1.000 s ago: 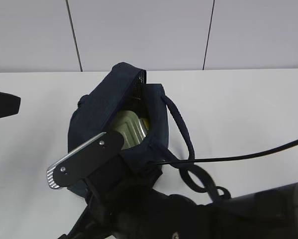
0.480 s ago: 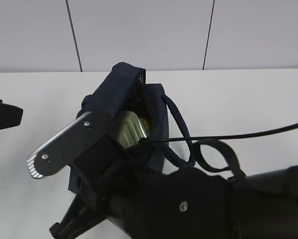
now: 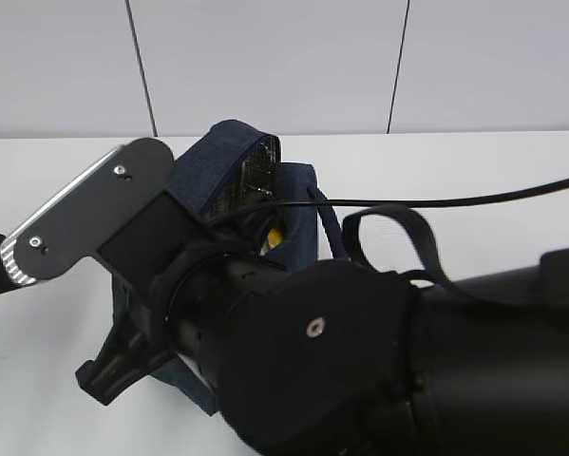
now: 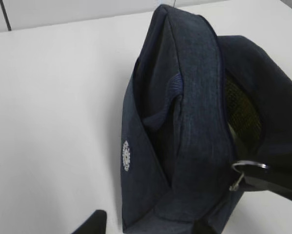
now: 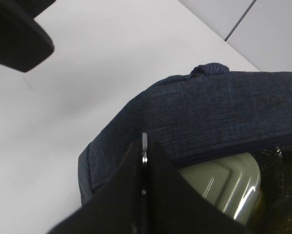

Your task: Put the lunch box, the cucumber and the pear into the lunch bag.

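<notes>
The right gripper (image 5: 143, 161) has its fingers pressed together on the metal ring pull (image 5: 144, 146) of the lunch bag (image 5: 219, 114), seen edge-on in the right wrist view; in the left wrist view the same ring (image 4: 248, 168) sits at the bag's right edge. The right arm (image 3: 360, 361) reaches in from the lower right and fills most of the exterior view, hiding much of the bag. Inside the opening lies the lunch box (image 5: 223, 187), partly covered by the gripper. A yellow sliver, apparently the pear (image 3: 275, 237), shows in the gap; the cucumber cannot be made out. Of the left gripper (image 4: 92, 225) only dark tips show at the frame's bottom, and it is about half open. The bag stands on the white worktop (image 4: 53, 107).
</notes>
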{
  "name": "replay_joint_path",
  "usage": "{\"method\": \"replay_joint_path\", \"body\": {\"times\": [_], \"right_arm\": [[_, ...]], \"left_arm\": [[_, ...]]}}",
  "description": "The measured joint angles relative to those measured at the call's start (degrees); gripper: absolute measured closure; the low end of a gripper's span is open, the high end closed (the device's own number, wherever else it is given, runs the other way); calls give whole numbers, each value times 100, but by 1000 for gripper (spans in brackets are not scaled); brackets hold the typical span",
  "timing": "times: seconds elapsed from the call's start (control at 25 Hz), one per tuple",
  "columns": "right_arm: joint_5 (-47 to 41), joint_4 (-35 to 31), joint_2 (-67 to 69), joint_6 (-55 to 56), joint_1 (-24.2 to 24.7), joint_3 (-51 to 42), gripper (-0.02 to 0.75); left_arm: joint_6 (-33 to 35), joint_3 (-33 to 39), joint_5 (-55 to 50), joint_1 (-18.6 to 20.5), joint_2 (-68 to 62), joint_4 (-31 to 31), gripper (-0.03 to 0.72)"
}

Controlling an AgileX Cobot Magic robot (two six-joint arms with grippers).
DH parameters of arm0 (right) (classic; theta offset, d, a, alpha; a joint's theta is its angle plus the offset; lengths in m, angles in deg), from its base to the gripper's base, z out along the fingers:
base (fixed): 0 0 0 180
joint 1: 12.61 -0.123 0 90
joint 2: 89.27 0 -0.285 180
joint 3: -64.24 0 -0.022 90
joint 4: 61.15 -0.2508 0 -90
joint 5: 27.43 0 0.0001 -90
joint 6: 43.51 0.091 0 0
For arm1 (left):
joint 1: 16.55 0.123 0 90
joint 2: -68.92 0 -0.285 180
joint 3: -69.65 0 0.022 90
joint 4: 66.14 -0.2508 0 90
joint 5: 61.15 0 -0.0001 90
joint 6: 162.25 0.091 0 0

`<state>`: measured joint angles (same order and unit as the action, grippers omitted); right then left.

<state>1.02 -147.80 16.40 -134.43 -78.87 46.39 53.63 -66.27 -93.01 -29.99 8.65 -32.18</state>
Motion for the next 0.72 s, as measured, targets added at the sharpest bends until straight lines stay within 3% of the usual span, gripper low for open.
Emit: {"method": "replay_joint_path", "body": {"times": [0.16,0.4,0.72], "right_arm": [[-44,-48,0,-62,0,19,738],[-56,-91,0,-62,0,24,738],[-66,-106,0,-78,0,33,738]], "left_arm": [[710,4,127,0,-247,331,363],[3728,11,-175,0,-959,2301,363],[5761,426,-131,0,-1599,3924,352]]}}
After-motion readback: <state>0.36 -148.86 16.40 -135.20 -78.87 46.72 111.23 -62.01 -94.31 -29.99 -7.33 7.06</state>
